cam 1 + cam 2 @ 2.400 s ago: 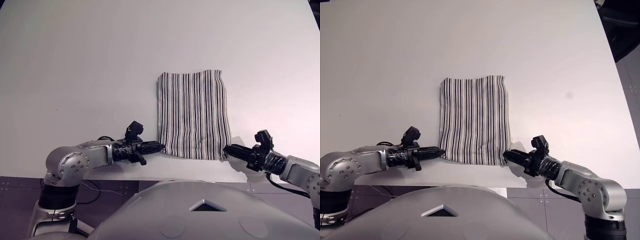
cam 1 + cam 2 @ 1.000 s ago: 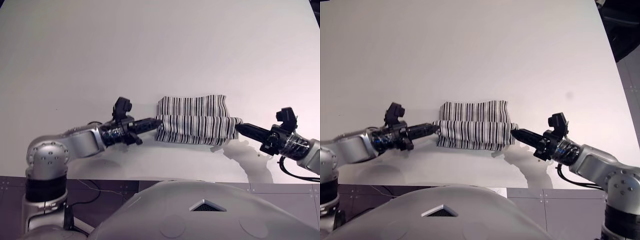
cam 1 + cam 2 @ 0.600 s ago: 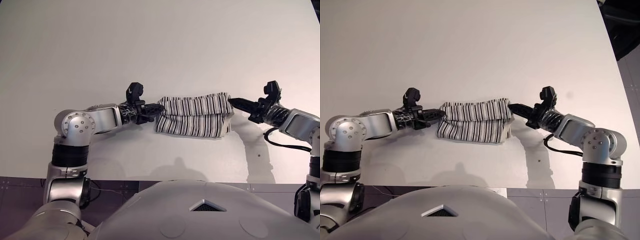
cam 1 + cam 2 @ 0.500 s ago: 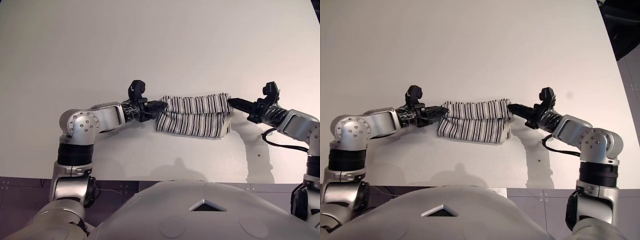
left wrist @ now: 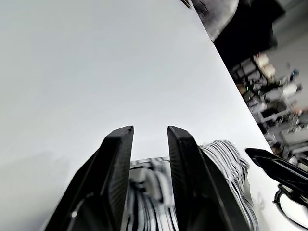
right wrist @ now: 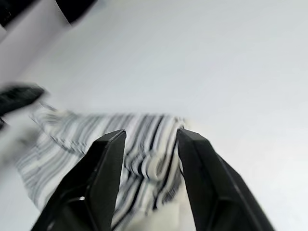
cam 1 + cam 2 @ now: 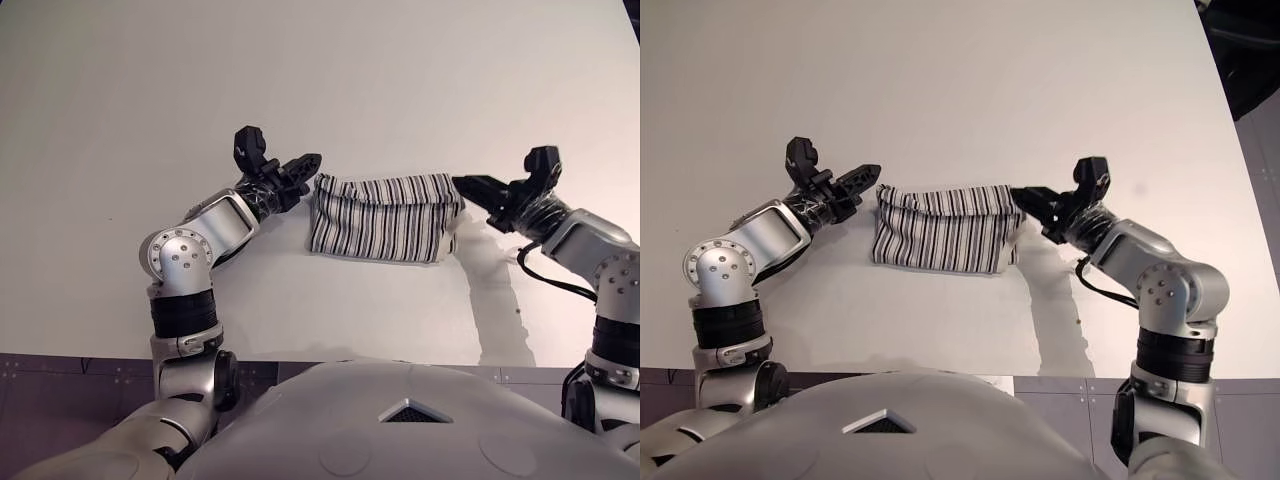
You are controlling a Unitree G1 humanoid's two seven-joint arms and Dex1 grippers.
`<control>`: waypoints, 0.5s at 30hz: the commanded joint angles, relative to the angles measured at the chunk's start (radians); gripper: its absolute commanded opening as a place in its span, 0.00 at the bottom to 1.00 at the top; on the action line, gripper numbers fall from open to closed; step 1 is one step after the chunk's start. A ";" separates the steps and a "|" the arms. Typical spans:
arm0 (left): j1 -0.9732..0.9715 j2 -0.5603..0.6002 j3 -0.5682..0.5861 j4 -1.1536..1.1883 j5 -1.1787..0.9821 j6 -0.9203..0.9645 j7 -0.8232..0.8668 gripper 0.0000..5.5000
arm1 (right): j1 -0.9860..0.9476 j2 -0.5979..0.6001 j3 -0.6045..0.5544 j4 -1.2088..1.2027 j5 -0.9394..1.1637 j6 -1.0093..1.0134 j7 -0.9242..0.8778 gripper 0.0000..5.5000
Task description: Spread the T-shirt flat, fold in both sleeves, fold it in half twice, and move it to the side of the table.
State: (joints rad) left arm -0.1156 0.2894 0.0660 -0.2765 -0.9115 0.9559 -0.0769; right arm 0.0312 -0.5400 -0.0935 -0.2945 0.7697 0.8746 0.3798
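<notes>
With both jaws spread at the ends of the shirt [image 7: 381, 217], pinch all its layers evenly, then slide it flat across the tabletop [image 7: 300, 80] sideways.

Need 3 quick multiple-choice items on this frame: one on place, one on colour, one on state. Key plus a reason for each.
1. Where is the T-shirt?
A. On the table, between the left claw and the right claw
B. Hanging off the near edge
C. Lifted in the air

2. What does the T-shirt look like?
A. Plain red
B. Dark and light stripes
C. Blue dots

3. What state are the claws in?
A. Both shut on cloth
B. One shut, one open
C. Both open, gripping nothing

Key: 1 A, the folded cloth lies flat with a claw near each far corner. 2 B, the stripes run across it. 3 C, both wrist views show the fingers spread with nothing clamped between them.
</notes>
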 commanded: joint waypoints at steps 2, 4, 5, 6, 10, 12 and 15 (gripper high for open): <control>0.047 0.238 -0.276 -0.198 0.340 -0.252 -0.264 0.24 | 0.069 -0.108 0.170 -0.141 -0.326 -0.356 0.133 0.38; 0.075 0.322 -0.376 -0.225 0.503 -0.418 -0.364 0.24 | 0.085 -0.138 0.242 -0.152 -0.464 -0.524 0.183 0.38; 0.079 0.353 -0.424 -0.219 0.585 -0.504 -0.407 0.24 | 0.091 -0.147 0.271 -0.150 -0.521 -0.596 0.201 0.38; 0.076 0.381 -0.476 -0.195 0.681 -0.601 -0.442 0.24 | 0.096 -0.153 0.305 -0.140 -0.580 -0.661 0.216 0.38; 0.042 0.386 -0.578 -0.044 0.928 -0.855 -0.483 0.24 | 0.068 -0.142 0.408 -0.011 -0.763 -0.836 0.239 0.38; 0.017 0.356 -0.599 0.026 0.998 -0.924 -0.483 0.24 | 0.035 -0.120 0.435 0.077 -0.820 -0.887 0.238 0.38; -0.026 0.306 -0.626 0.158 1.100 -1.014 -0.461 0.24 | -0.022 -0.079 0.453 0.206 -0.905 -0.962 0.196 0.38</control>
State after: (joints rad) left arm -0.1097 0.6185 -0.5496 -0.1823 0.1351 -0.0160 -0.5532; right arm 0.0501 -0.6403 0.3503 -0.1430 -0.0899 -0.0484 0.5976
